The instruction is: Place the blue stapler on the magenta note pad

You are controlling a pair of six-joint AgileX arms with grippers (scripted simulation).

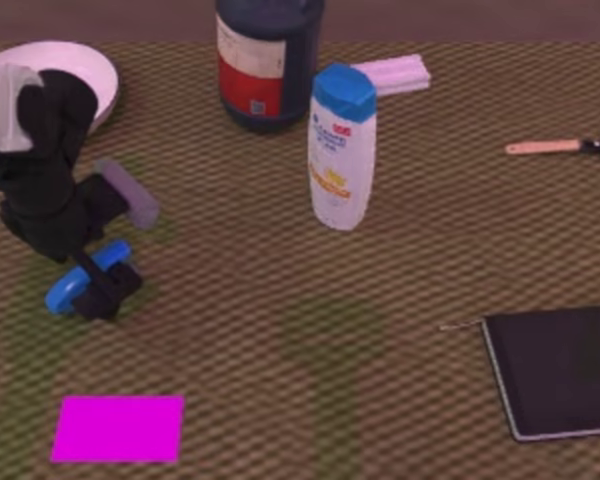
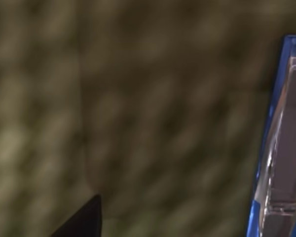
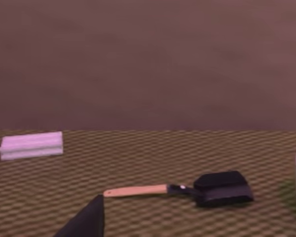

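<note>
The blue stapler (image 1: 88, 276) lies at the table's left, tilted so that its grey underside (image 2: 286, 163) shows in the left wrist view. My left gripper (image 1: 102, 288) reaches down over its middle and stands open: one dark fingertip (image 2: 89, 219) is well apart from the stapler, with bare cloth between them. The magenta note pad (image 1: 118, 428) lies flat near the front left edge, in front of the stapler, with nothing on it. My right arm is out of the top view; its wrist view shows one fingertip (image 3: 91, 219) above the table, holding nothing.
A white bottle with a blue cap (image 1: 342, 150) stands mid-table, with a dark jar (image 1: 268, 60) and a pale pink box (image 1: 392, 73) behind it. A white plate (image 1: 75, 65) and a lilac block (image 1: 130, 192) are beside the left arm. At the right are a black notebook (image 1: 560, 370) and a wooden-handled tool (image 1: 555, 147).
</note>
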